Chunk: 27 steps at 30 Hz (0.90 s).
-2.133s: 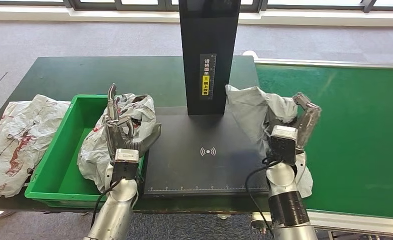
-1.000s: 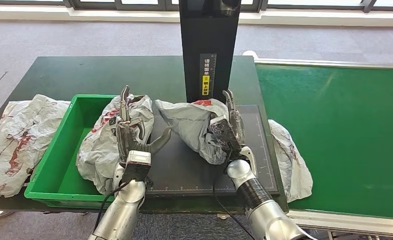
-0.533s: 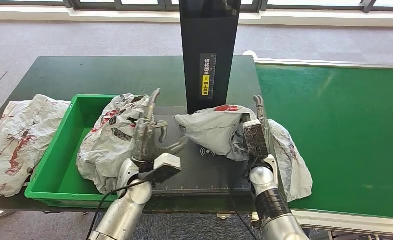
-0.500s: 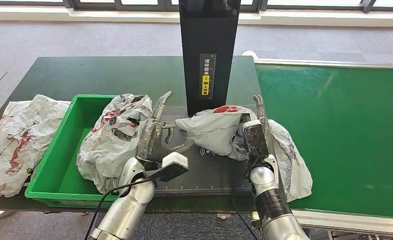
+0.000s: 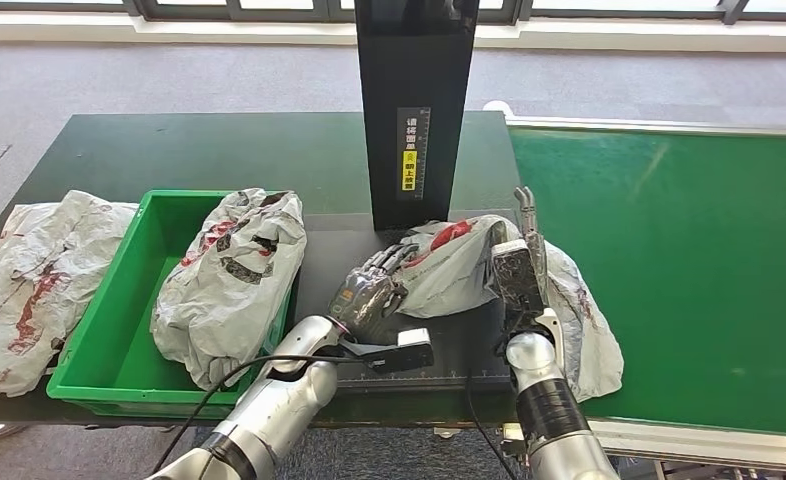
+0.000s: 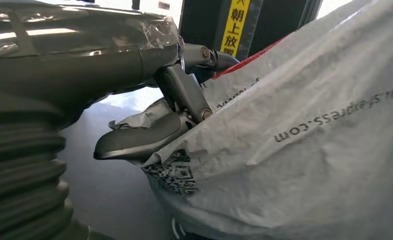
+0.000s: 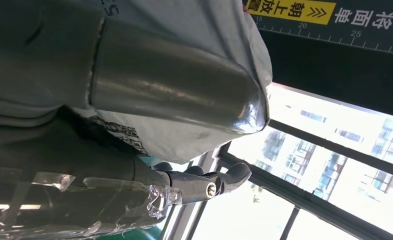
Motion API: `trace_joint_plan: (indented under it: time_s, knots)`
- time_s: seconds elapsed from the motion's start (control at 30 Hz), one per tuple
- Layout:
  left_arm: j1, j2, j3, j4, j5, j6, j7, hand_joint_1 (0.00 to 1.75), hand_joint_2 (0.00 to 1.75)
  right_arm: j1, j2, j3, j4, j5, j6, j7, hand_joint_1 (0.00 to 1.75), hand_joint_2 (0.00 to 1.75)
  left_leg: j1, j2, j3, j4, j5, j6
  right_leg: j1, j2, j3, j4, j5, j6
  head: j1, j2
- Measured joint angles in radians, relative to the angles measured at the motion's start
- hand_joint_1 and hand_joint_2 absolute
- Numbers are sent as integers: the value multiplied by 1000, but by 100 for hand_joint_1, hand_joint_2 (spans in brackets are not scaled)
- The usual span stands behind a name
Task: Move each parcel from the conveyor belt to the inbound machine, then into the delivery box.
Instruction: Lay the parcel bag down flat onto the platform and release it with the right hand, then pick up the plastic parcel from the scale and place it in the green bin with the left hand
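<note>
Left hand (image 5: 374,290) moved onto parcel (image 5: 459,265); right hand (image 5: 517,270) open against it, fingers upright.

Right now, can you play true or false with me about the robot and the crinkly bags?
1. Both hands touch the grey parcel on the scanner plate. True: the left hand and the right hand are on either side of it.
2. The green bin has nothing in it. False: a parcel in the bin lies there.
3. A parcel lies on the table left of the bin. True: the crumpled parcel.
4. The black post has a yellow label. True.
5. The green conveyor belt is piled with boxes. False: one bag lies at its edge.
</note>
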Motion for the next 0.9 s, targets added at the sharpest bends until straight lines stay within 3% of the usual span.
trace_joint_plan:
  time_s: [0.53, 0.67, 0.9]
  knots:
    - [-17, -6, -15, 74, -21, -13, 3, 1, 175, 3, 0, -4, -11, 2, 3, 1, 0, 0, 0, 0, 0, 0, 0, 0, 0, 0, 0, 0, 0, 0, 0, 0]
    - [-19, -19, -29, 92, -73, -32, 9, 175, 175, 2, 0, -4, -13, 11, 12, 10, 0, 0, 0, 0, 0, 0, 0, 0, 0, 0, 0, 0, 0, 0, 0, 0]
    - [-18, -50, -74, 110, -49, 4, -9, 175, 175, 2, 1, -4, -13, 28, 15, 12, 0, 0, 0, -1, -1, 0, 0, 0, 0, -1, 0, 0, 0, 0, 0, 0]
